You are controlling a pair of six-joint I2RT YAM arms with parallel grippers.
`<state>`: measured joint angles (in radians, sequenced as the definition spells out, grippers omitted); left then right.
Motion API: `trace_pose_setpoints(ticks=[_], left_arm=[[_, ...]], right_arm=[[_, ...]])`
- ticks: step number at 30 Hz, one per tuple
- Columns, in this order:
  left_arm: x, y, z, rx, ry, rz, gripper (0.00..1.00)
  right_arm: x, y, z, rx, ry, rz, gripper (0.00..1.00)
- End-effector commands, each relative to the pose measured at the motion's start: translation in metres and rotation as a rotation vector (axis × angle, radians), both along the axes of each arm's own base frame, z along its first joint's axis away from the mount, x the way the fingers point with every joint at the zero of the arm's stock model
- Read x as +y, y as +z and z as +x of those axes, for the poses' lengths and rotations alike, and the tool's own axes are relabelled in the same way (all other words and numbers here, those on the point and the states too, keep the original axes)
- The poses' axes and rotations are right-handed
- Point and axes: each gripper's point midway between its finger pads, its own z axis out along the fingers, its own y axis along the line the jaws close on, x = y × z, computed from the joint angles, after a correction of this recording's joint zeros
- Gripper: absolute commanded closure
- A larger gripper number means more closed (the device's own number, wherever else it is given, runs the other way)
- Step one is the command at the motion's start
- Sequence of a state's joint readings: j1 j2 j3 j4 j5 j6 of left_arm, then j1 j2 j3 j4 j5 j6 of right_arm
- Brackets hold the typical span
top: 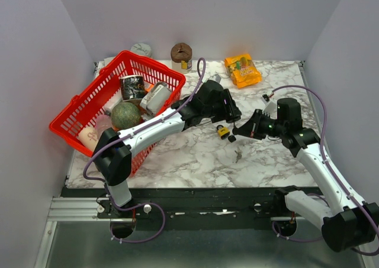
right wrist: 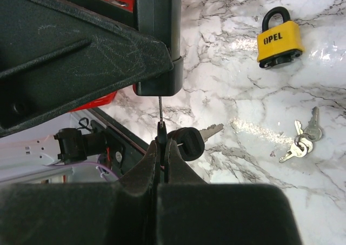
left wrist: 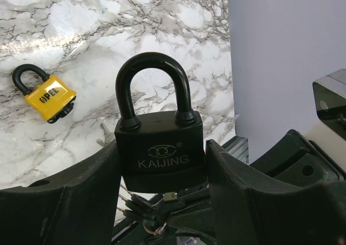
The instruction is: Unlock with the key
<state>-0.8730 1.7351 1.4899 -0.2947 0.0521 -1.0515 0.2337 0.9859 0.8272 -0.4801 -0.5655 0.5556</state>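
My left gripper (left wrist: 162,174) is shut on a black KAIJING padlock (left wrist: 158,147) and holds it above the table, shackle closed. My right gripper (right wrist: 160,145) is shut on a black-headed key (right wrist: 161,132), whose thin blade points up at the underside of the black padlock (right wrist: 158,39); its tip is at the keyway or in it. Spare keys (right wrist: 189,139) hang on the same ring beside my fingers. In the top view the two grippers meet at mid-table (top: 237,123). A yellow OPEL padlock (top: 222,131) lies on the marble below them.
A red basket (top: 77,111) full of items stands at left. A second bunch of keys (right wrist: 301,139) lies on the marble near the yellow padlock (right wrist: 278,39). An orange snack pack (top: 242,70) and a brown object (top: 181,53) sit at the back.
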Motion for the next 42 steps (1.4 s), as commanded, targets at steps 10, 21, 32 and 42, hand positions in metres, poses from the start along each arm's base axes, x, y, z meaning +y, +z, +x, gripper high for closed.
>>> trace_pose_setpoints(ticks=[10, 21, 32, 42], left_arm=[[-0.006, 0.042, -0.012, -0.071, -0.058, -0.062, 1.0], [-0.009, 0.046, -0.011, -0.085, -0.071, -0.06, 1.0], [-0.013, 0.05, -0.011, -0.097, -0.093, -0.068, 1.0], [-0.015, 0.057, -0.01, -0.12, -0.114, -0.081, 1.0]], right_arm=[[-0.014, 0.021, 0.048, -0.12, -0.141, -0.031, 0.99], [-0.017, 0.024, 0.055, -0.137, -0.162, -0.048, 0.99], [-0.022, 0.041, 0.071, -0.211, -0.197, -0.062, 0.99], [-0.023, 0.058, 0.089, -0.274, -0.218, -0.054, 0.99]])
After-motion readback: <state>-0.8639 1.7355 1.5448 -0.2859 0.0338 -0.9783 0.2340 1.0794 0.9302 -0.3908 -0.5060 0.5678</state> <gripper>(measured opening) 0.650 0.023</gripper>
